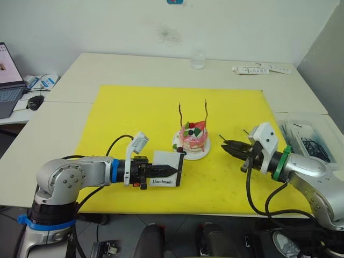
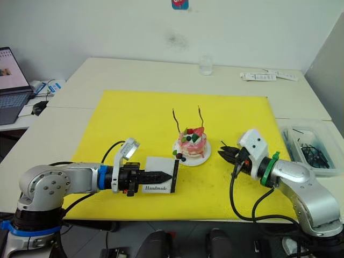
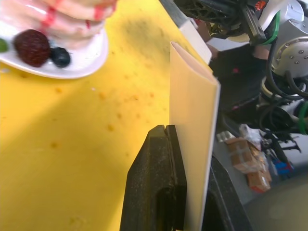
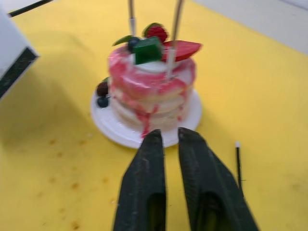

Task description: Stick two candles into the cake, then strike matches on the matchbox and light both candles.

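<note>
Yellow mat spread over pale tables, white wall behind, laptop off beyond the left arm. Left gripper stretched low and level, jaws clamped on the matchbox, held upright on edge, black strip facing the cake. Right gripper reaching level from the opposite side, jaws nearly together with a slim gap, nothing between them. Cake on a white plate, pink and white with strawberry, just ahead of the right jaws, between both grippers. Two candles standing upright in it, wavy, unlit. One match lying on the mat just beside the right jaws.
</note>
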